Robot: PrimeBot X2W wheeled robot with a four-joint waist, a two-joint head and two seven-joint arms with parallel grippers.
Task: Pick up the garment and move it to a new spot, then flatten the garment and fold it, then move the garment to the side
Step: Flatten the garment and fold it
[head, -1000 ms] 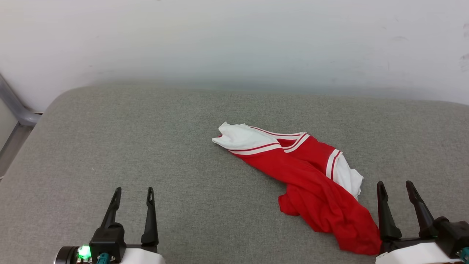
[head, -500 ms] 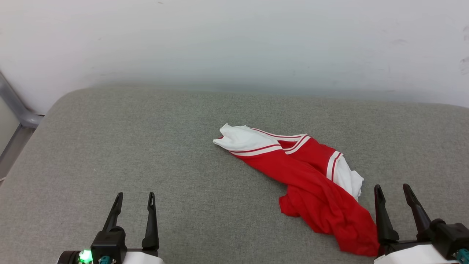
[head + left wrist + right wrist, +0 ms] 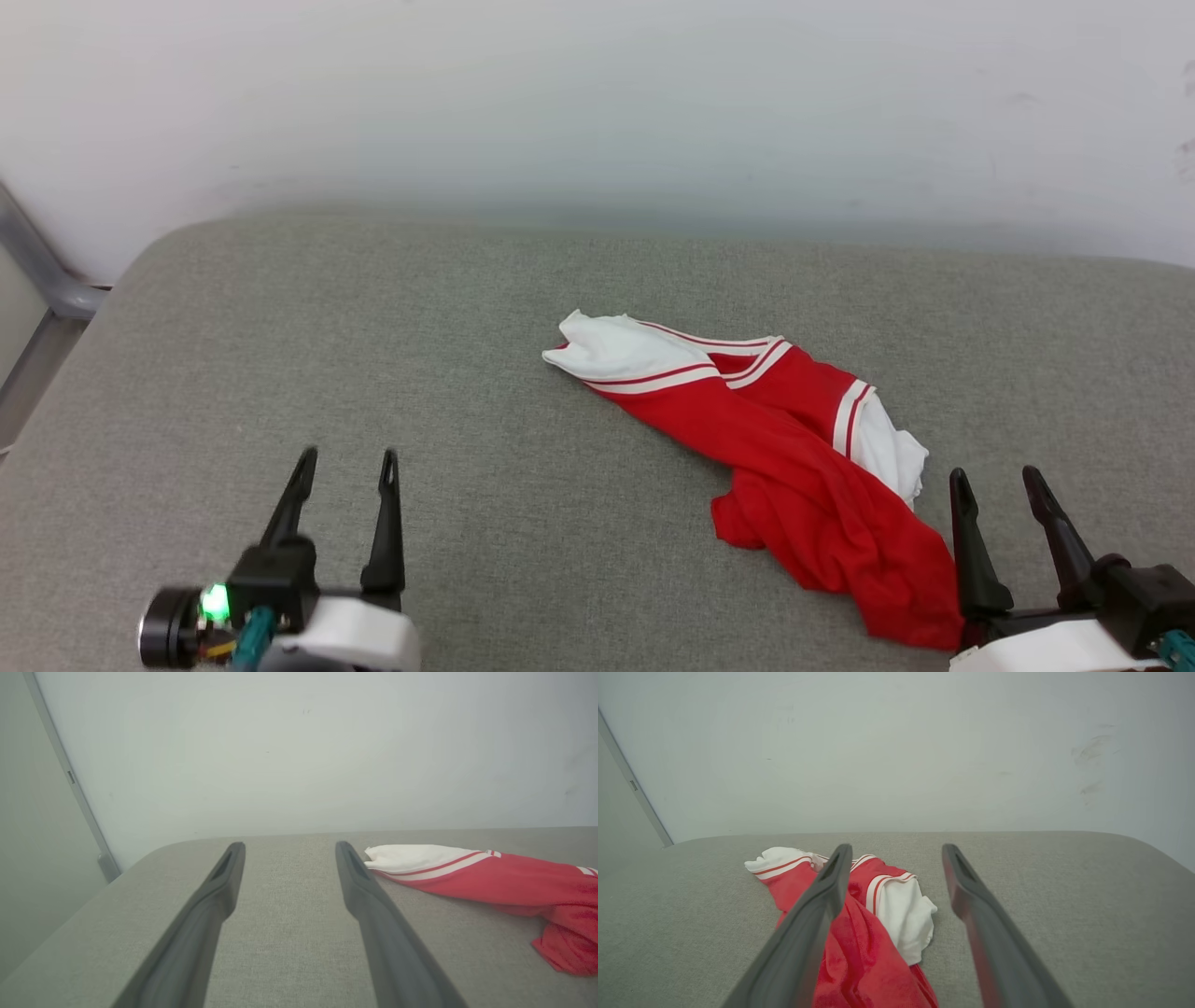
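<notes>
- Right gripper [image 3: 994,478], spread and empty, sits just beside the near end of the red jersey [image 3: 794,457].
- Left gripper [image 3: 348,459], also spread, is well apart.
- The red jersey lies crumpled on the grey cushion [image 3: 373,308], its long axis running diagonally away-left.

We count one shirt [image 3: 794,467], red, and on it two white sleeves [image 3: 616,347]. The shirt's striped bands [image 3: 653,381] we cannot count for sure — folds hide parts of them. We count two grippers, one left gripper [image 3: 347,457] and one right gripper [image 3: 994,474], and each carries two dark fingers [image 3: 385,532] — four fingers in all. We find one green light [image 3: 215,602] on the left gripper's base. Under everything we see one grey cushion [image 3: 280,373], behind it one pale wall [image 3: 597,93], and at the left edge one metal bar [image 3: 37,266].
</notes>
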